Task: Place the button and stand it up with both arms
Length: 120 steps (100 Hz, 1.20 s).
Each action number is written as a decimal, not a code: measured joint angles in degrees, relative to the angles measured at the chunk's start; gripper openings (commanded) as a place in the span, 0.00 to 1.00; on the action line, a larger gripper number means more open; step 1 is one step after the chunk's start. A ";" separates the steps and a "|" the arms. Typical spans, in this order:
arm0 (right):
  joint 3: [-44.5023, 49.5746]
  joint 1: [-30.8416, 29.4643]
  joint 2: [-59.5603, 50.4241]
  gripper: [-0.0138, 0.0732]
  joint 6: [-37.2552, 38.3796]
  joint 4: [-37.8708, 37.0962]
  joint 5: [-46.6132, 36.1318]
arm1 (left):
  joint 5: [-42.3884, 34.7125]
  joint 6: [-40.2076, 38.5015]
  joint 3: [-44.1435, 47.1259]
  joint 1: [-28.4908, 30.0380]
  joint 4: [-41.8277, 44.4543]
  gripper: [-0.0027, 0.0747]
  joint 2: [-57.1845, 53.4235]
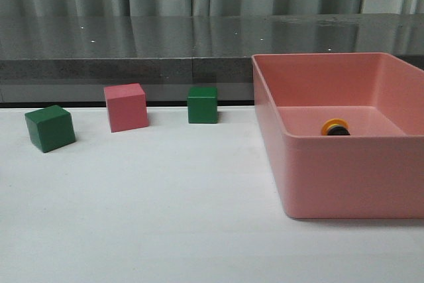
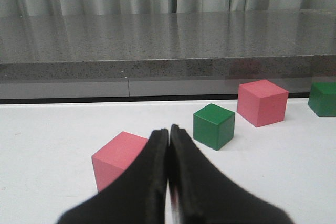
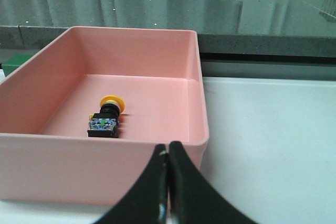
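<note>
The button [image 3: 107, 116] lies on its side on the floor of a pink bin [image 3: 157, 142], yellow cap toward the far wall, black body and blue base toward the near wall. In the front view only its yellow cap and black body [image 1: 336, 128] show over the bin's near wall [image 1: 351, 177]. My right gripper [image 3: 168, 148] is shut and empty, just outside the bin's near wall, right of the button. My left gripper [image 2: 169, 130] is shut and empty, well above the table just in front of a pink cube [image 2: 118, 158]. Neither arm shows in the front view.
On the white table stand a green cube [image 1: 50, 128] at the left, a pink cube [image 1: 126, 107] and another green cube [image 1: 202, 105] near the back. The left wrist view shows a green cube [image 2: 213, 126], a pink cube [image 2: 262, 102] and another green cube [image 2: 323, 98]. A grey ledge [image 1: 126, 57] runs behind.
</note>
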 measured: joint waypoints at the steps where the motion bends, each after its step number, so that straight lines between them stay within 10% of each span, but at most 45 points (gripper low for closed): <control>1: 0.00 0.00 0.00 0.03 0.00 0.00 0.00 | 0.00 0.00 0.00 0.00 0.00 0.01 0.00; 77: -1.66 0.00 0.00 0.03 1.48 0.91 -11.63 | 0.00 0.00 0.00 0.00 0.00 0.01 0.00; 120: -46.29 0.00 32.11 0.03 0.31 9.16 34.37 | 0.00 0.00 0.00 0.00 0.00 0.01 0.00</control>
